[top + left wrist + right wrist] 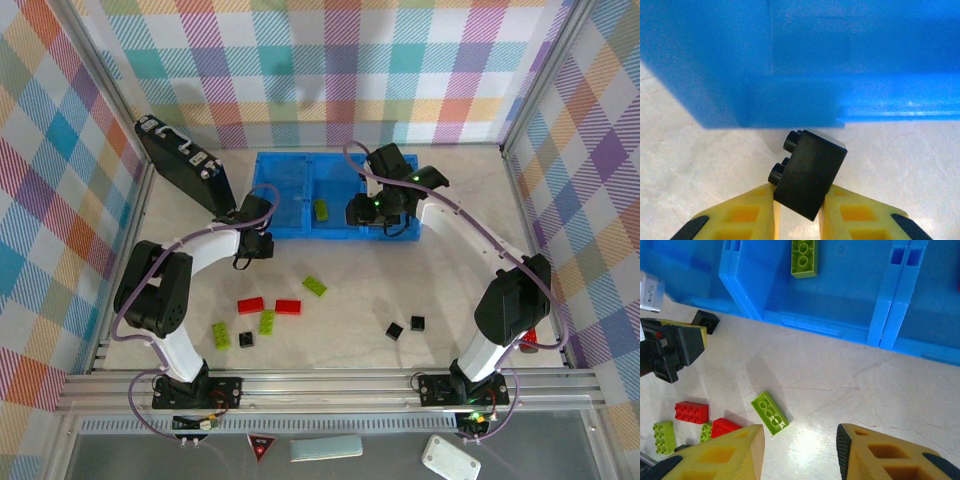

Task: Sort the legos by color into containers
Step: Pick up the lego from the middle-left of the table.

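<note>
My left gripper [797,210] is shut on a small black lego [810,172], tilted between the yellow fingers, just in front of the blue tray's near wall [790,75]. From above, this gripper [255,238] sits at the tray's [290,232] front left corner. My right gripper [800,450] is open and holds nothing, hovering over the table near the tray's front right [382,212]. One lime-green lego [804,257] lies in the middle compartment. Another green lego [770,412] lies on the table below the right fingers. Red legos [250,305] [288,307], green ones [267,321] [220,334] and black ones [246,340] [395,330] [417,323] lie scattered in front.
A black case [185,165] leans at the back left, beside the tray. A red cylinder [530,342] lies by the right arm's base. Checked walls close in the table on three sides.
</note>
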{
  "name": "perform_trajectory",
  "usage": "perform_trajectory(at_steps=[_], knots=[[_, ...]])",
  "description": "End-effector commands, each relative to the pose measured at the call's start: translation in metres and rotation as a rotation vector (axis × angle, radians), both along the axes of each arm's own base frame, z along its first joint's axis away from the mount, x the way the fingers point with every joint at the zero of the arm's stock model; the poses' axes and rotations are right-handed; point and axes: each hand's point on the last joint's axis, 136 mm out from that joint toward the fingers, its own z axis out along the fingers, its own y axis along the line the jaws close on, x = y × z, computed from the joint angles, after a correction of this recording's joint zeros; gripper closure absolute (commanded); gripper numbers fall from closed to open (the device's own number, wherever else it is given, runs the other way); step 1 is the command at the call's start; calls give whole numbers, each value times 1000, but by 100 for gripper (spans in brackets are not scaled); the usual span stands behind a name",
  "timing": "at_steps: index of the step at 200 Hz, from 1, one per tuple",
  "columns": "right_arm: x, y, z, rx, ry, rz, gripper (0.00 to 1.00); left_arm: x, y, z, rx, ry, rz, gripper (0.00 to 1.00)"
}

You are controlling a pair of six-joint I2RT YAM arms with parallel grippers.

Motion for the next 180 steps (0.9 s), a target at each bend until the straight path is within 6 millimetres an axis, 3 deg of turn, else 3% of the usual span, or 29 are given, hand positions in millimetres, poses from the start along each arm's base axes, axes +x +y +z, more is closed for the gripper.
perform_trajectory(at_steps=[1,39,75,121,180], knots=[[-5,-3,15,27,-13,-9,56,-18,-4,13,-6,13,-14,76],[-8,-4,20,33,-21,-10,56,-31,-3,32,-11,9,-6,76],[-9,-7,26,30,-34,-14,56,-26,-6,65,-25,-38,-9,76],[-13,-12,30,24,-44,-24,56,2,-18,101,-36,-100,-40,76],[-23,-23,33,3,-56,-36,56,54,-35,105,-22,-134,-60,76]])
